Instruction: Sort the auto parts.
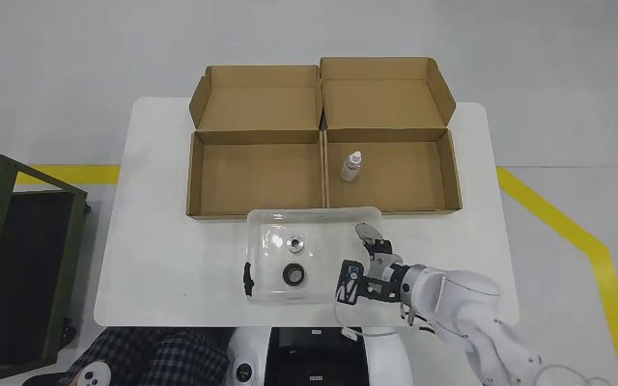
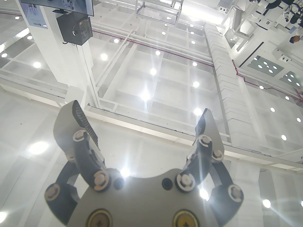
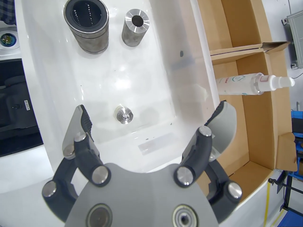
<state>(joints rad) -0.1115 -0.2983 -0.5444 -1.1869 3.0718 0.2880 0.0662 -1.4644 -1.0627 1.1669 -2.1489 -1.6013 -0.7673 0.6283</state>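
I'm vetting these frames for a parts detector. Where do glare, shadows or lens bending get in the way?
Left wrist view: ceiling lights throw star-shaped flare, with streaks crossing the left gripper. Right wrist view: there is bright sheen on the floor of the clear tray, and the cardboard box walls bow from the wide lens. Top view: the light is even, with soft shadows on the table.

Fingers spread, the right tool (image 3: pixel 151 109) hangs over one end of the clear bin (image 1: pixel 319 211). A small stud (image 3: pixel 124 115) sits just below it. Open floor runs from there to the tall bearing (image 3: pixel 86 24) and steel sleeve (image 3: pixel 135 28) at the far end. Past the bin wall, a bottle (image 1: pixel 352 166) sits in the right box (image 1: pixel 415 179) beside the wall it shares with the left box (image 1: pixel 256 179), whose floor is open from above.
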